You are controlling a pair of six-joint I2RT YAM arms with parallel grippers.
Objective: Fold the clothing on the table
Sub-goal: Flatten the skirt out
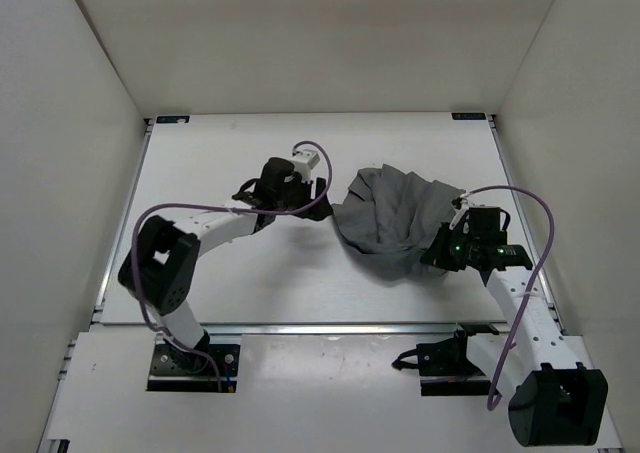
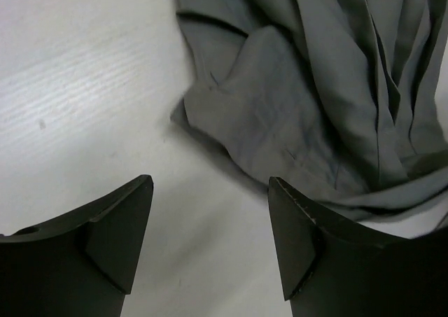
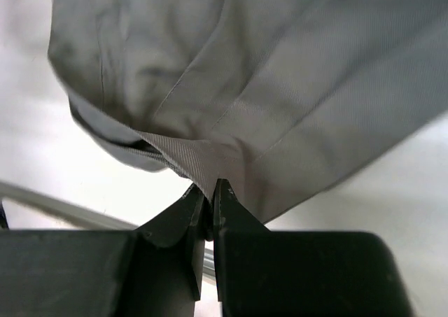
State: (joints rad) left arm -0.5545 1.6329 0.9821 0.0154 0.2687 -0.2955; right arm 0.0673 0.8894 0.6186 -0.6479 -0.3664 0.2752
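Note:
The clothing (image 1: 395, 218), plain grey and creased, lies bunched in a heap on the right half of the white table (image 1: 220, 163). My left gripper (image 1: 320, 188) hovers just left of the heap. In the left wrist view it (image 2: 210, 212) is open over bare table, with the clothing (image 2: 315, 86) spread right in front of its fingertips and nothing between them. My right gripper (image 1: 445, 248) is at the heap's near right edge. In the right wrist view it (image 3: 210, 187) is shut on a pinched fold of the clothing (image 3: 245, 72), which rises from the jaws.
White walls enclose the table on the left, back and right. A metal rail (image 1: 330, 325) runs along the near edge, and dark brackets (image 1: 170, 119) mark the far corners. Purple cables (image 1: 545, 223) loop off both arms.

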